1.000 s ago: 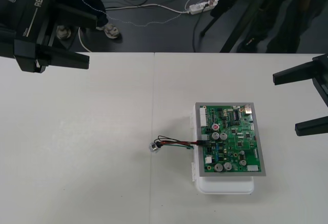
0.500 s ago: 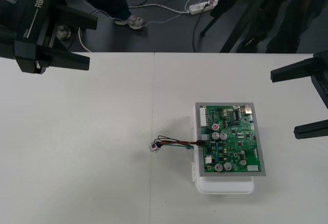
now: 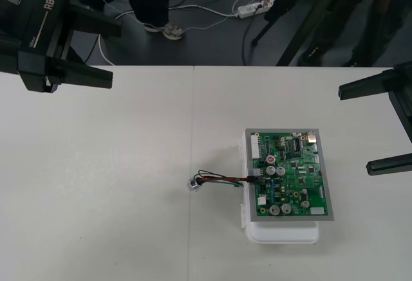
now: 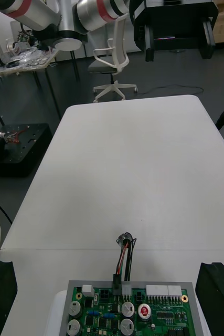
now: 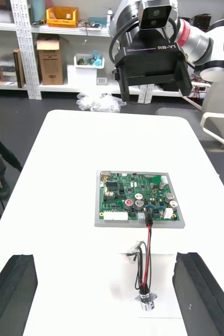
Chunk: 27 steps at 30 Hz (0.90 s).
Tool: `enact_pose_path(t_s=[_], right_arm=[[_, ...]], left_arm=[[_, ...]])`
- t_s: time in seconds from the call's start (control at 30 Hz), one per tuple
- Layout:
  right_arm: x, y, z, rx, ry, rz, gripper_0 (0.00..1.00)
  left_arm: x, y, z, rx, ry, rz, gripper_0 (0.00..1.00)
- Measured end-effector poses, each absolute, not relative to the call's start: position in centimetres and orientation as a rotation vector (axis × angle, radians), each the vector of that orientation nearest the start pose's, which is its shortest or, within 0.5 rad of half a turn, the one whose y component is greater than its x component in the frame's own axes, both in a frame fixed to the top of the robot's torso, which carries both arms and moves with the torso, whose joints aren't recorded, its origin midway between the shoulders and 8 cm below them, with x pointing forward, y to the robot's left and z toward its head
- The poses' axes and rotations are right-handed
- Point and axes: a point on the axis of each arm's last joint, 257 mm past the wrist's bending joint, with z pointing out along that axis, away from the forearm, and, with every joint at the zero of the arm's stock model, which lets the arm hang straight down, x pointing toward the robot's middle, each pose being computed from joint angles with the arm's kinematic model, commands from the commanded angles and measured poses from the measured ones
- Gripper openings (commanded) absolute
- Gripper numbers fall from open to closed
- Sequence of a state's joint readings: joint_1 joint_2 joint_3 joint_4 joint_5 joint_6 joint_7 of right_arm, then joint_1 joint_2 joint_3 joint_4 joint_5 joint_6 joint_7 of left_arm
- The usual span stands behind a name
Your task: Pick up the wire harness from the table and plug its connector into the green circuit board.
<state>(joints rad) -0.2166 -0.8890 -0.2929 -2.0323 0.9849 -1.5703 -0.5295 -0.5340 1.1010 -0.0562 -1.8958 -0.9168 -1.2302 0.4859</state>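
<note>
- currently the left pincer [image 3: 114, 53] hangs over the far left corner of the surface [image 3: 96, 197], its black fingers [image 5: 17, 294] spread wide and holding nothing
- the right pincer [image 3: 355, 128] hangs at the right edge of the surface, beside the board, likewise released, with its fingers [image 4: 216, 294] far apart
- the green circuit board [image 3: 290, 175] lies flat on its white base [image 3: 283, 233], right of the surface's middle
- the wire harness [image 3: 222, 179] lies on the surface just left of the board, well apart from both pincers
- its plug [image 5: 148, 216] sits in a connector at the board's left edge (both wrist views show it seated there)
- the red, black and green wires [image 4: 125, 257] run from the plug out across the surface with a small loop
- the round metal socket [image 3: 192, 184] rests on the surface at their far end
</note>
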Motion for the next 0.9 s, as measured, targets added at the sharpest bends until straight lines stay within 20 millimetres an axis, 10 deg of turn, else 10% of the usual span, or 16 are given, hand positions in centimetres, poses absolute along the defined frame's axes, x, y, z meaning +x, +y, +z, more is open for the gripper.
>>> enact_pose_path(t_s=[0.9], right_arm=[[28.5,-15.7,-1.52,-1.596,1.277,0.864,1.0]], left_arm=[[35.76,11.31,3.8,1.539,1.255,-0.772,0.76]])
